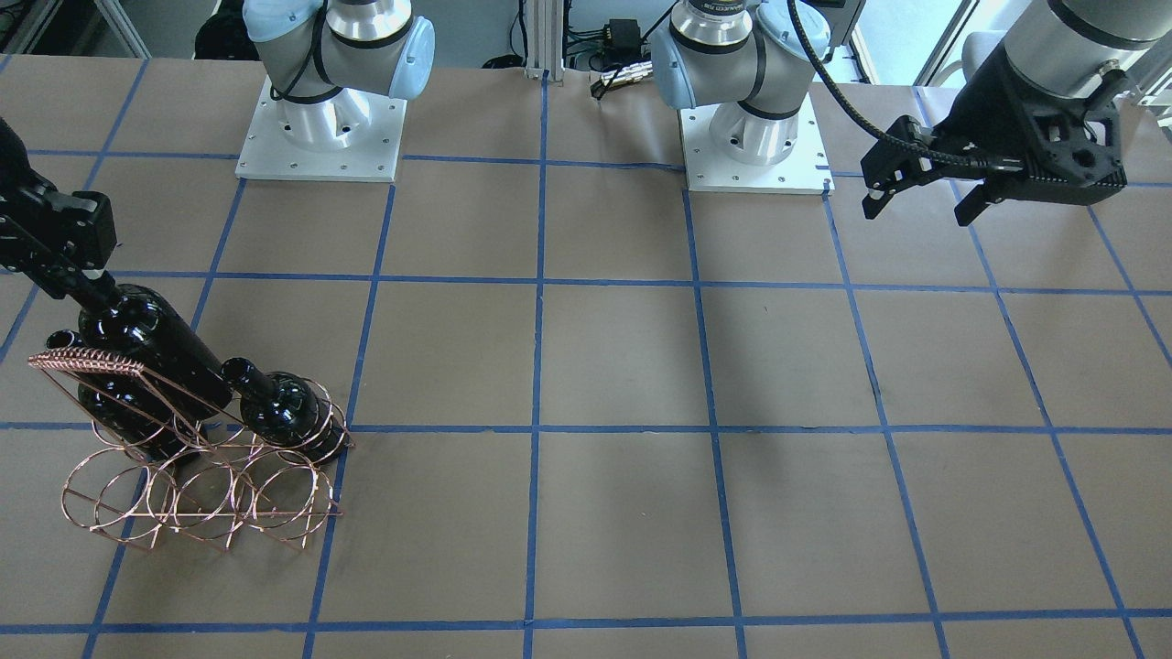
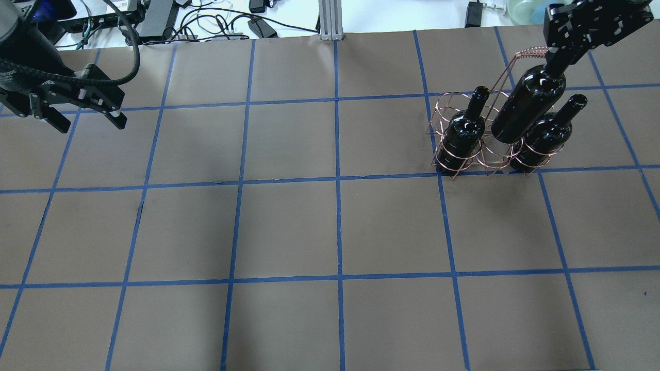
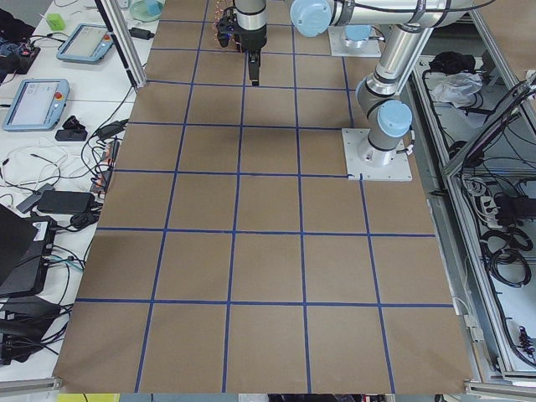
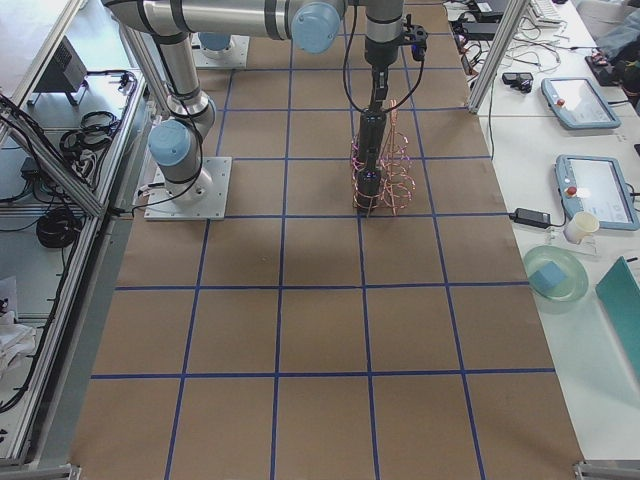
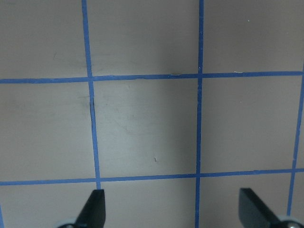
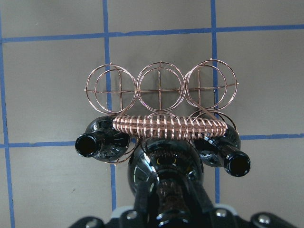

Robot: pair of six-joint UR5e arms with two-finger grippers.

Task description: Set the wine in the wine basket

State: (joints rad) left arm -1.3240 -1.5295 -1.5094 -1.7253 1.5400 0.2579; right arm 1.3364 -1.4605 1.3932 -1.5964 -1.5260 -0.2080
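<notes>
My right gripper is shut on the neck of a glossy black wine bottle. It holds the bottle upright over the copper wire wine basket, base down at the middle ring of its back row. I cannot tell whether the base rests in that ring. Two look-alike bottles stand in the rings on either side. In the right wrist view the held bottle sits just behind the coil-wrapped top bar. My left gripper is open and empty, far off at the table's other end.
The basket has empty front rings toward the operators' side. The brown table top with its blue tape grid is bare between the two arms. Cables and power supplies lie beyond the far edge. The arm bases stand at the robot's side.
</notes>
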